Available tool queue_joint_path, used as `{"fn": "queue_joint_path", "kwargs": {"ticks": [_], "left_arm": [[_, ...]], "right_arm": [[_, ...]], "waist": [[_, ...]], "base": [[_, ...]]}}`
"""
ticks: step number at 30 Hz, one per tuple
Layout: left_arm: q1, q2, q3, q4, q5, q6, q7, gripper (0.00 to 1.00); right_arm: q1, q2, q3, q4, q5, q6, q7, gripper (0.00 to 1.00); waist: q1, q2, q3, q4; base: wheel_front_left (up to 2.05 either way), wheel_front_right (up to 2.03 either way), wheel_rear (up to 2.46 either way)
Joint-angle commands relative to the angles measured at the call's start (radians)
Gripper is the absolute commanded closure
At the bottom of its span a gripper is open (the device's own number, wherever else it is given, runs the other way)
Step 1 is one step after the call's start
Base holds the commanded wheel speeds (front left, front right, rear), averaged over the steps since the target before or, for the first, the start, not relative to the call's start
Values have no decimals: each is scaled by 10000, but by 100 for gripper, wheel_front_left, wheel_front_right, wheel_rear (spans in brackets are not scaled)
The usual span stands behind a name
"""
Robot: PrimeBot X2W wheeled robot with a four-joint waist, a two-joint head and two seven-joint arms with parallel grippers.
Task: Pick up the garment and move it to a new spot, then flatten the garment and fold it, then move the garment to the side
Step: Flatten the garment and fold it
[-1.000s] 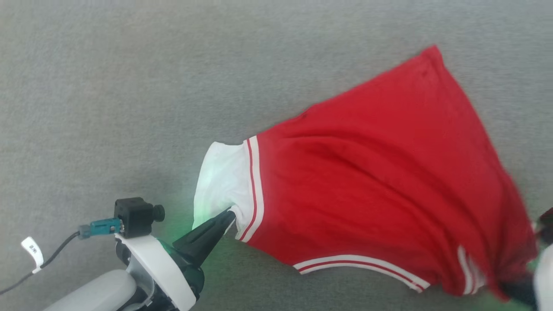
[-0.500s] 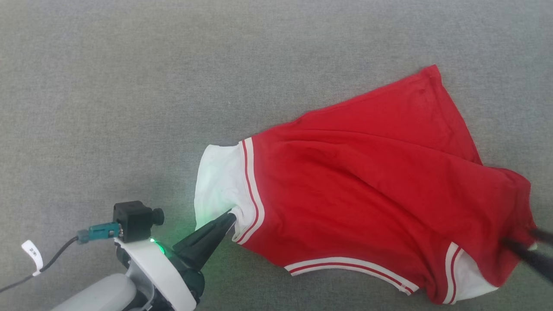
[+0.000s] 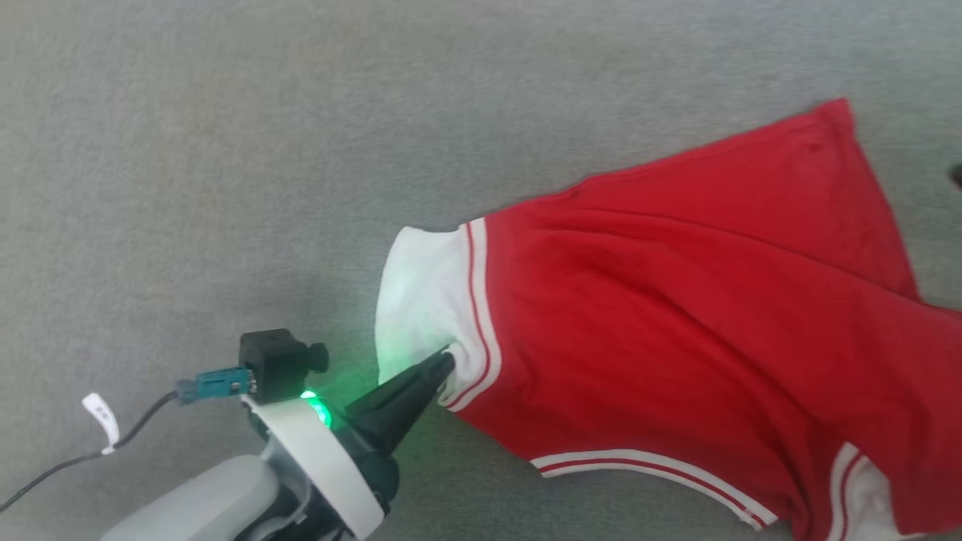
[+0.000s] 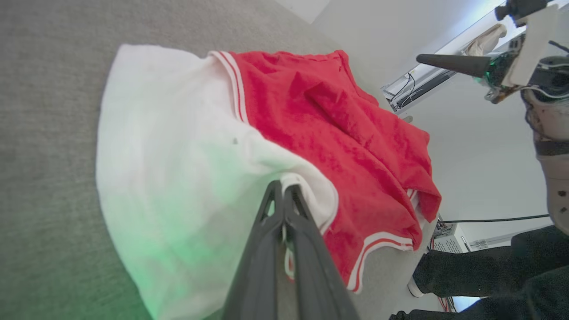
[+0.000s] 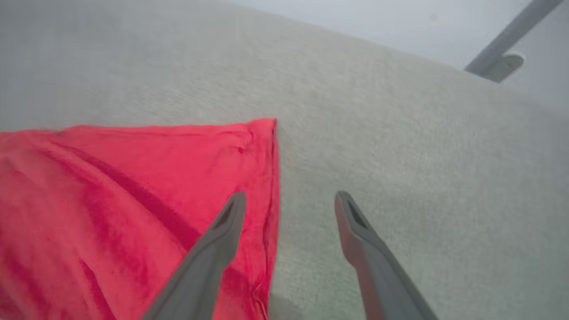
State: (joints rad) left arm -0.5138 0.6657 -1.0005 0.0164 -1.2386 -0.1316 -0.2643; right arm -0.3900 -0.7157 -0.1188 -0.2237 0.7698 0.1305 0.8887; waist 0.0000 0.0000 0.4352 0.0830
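**q:** so where's the garment (image 3: 676, 315) sitting right now?

**a:** it's lying red side up on the grey carpet (image 3: 225, 150). it runs from the middle of the head view out to the right edge and the lower right corner. it's rumpled with a few long creases, so not flat. one white sleeve (image 3: 421, 293) points left, with the white-and-red trim (image 3: 477, 300) right next to it.

**q:** and the left gripper (image 3: 449, 355)?

**a:** fingers pressed together, pinching the lower edge of that white sleeve. the left wrist view shows the cloth bunched up right where the two dark fingers (image 4: 258, 266) meet. the green light (image 3: 319, 409) on the wrist glows onto the sleeve.

**q:** right gripper (image 5: 290, 195)?

**a:** fingers spread wide, nothing between them. in its own wrist view it's near the garment's red corner (image 5: 266, 126). one finger lines up over the red cloth and the other over bare carpet. can't tell if it touches the fabric.

**q:** anything else around?

**a:** a person's legs (image 4: 466, 271) in dark trousers, past the far end of the garment in the left wrist view.
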Motion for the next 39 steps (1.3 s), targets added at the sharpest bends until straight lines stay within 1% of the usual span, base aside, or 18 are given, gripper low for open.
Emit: {"fn": "queue_joint_path", "kwargs": {"ticks": [1,5,6,10,13,14,15,17,18,22,25,28,31,34,39], "left_arm": [[-188,-129,-78,15,42,25,5,100],[-457,-402,-203,114,33,25,5,100],[-505,-463,-228,125,32,25,5,100],[-582,-608,-199,195,6,25,5,100],[-489,-667,-165,252,5,25,5,100],[-461,-685,-156,275,6,25,5,100],[-461,-685,-156,275,6,25,5,100],[-449,-696,-141,329,-16,25,5,100],[-475,-686,-136,350,-39,25,5,100],[-851,-517,193,397,101,25,5,100],[-1194,-494,634,513,222,25,5,100],[-1934,-393,971,645,-234,25,5,100],[-3110,-229,1143,997,-868,25,48,100],[-4584,-240,1410,1714,-1469,25,326,100],[-7299,-484,2285,3271,-2239,25,642,100]], "right_arm": [[-577,32,513,534,-285,3,-32,0],[-1904,150,1813,2101,-645,5,121,0],[-2132,57,2078,2425,-763,3,183,0],[-2723,-243,3156,3394,-1104,3,374,0],[-2804,-146,3674,4036,-934,3,470,0],[-2831,-79,3761,4187,-874,3,453,11],[-2831,-79,3761,4187,-874,3,453,11],[-2901,-39,3901,4385,-787,5,313,91],[-2956,-19,3900,4482,-740,3,190,100],[-3442,193,3380,4800,-543,3,-837,100],[-3951,840,2579,5456,-301,3,-1492,100],[-4583,1450,1970,6162,-568,3,-2155,100],[-5471,1989,1282,6928,-926,5,-2886,100],[-6469,2486,590,7656,-1218,5,-3689,100],[-8537,3134,-231,8612,-1851,5,-5083,100]], "waist": [[0,0,274,306],[0,0,543,674],[0,0,603,755],[0,0,731,942],[0,0,748,975],[0,0,746,972],[0,0,746,972],[0,0,726,939],[0,0,701,908],[0,0,533,716],[0,0,334,482],[0,0,187,226],[0,0,137,-22],[0,0,192,-243],[0,0,588,-723]], "base": [[0,0,0],[0,0,0],[0,0,0],[0,0,0],[0,0,0],[0,0,0],[0,0,0],[0,0,0],[0,0,0],[0,0,0],[0,0,0],[0,0,0],[0,0,0],[0,0,0],[0,0,0]]}}
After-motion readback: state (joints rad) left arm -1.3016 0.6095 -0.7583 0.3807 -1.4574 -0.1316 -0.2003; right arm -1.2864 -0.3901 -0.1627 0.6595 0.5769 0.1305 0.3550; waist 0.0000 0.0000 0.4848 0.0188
